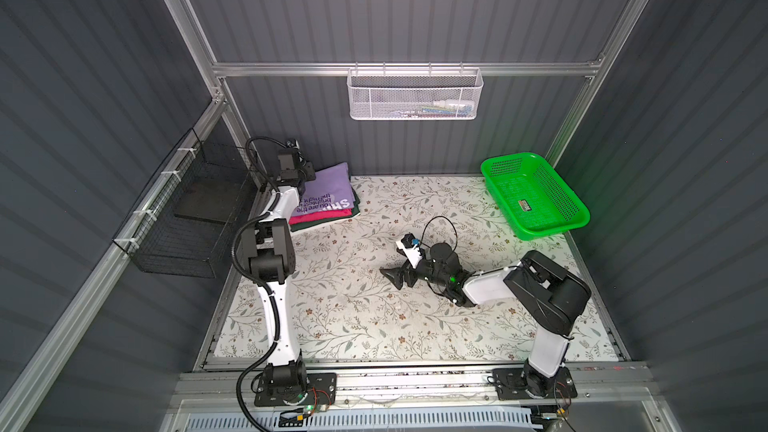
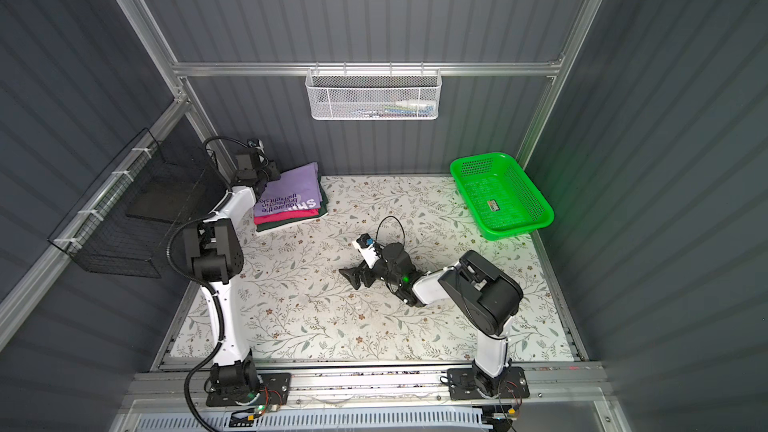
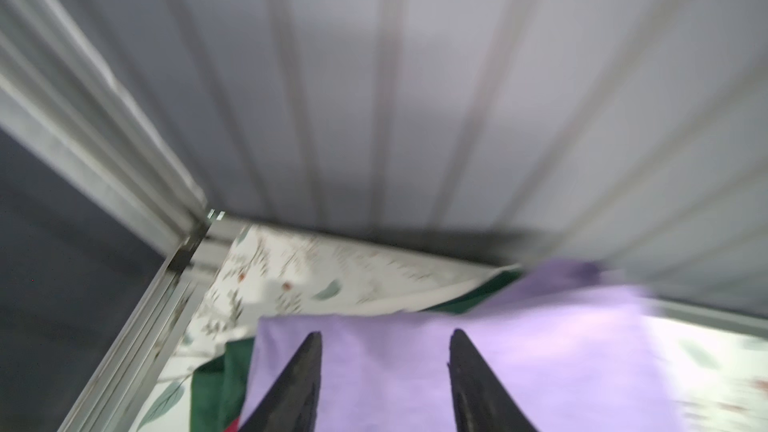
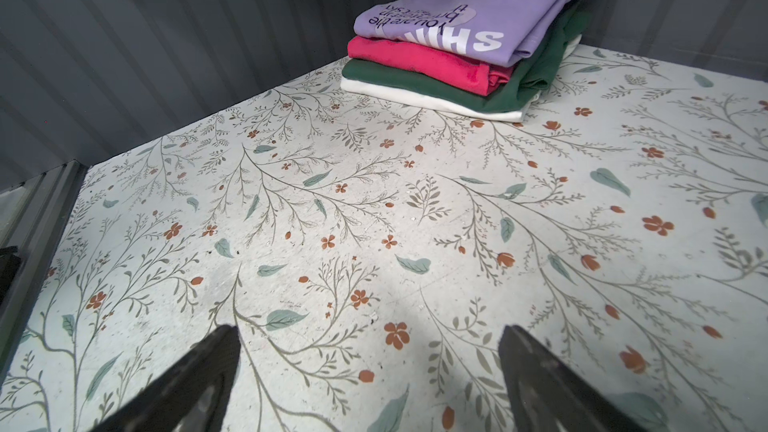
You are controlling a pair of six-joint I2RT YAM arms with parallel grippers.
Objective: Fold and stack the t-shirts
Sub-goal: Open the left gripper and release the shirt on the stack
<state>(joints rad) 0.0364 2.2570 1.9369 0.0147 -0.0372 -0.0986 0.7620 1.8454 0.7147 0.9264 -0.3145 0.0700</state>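
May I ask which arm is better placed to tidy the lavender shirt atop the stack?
Left, likely: the left gripper hovers over the lavender shirt, jaws apart; the right gripper sits open over bare table.

Floral tabletop (image 1: 353, 309), green mesh basket (image 1: 512, 158), white wire basket (image 1: 414, 95) on back rail, black wire cage (image 1: 187, 222)
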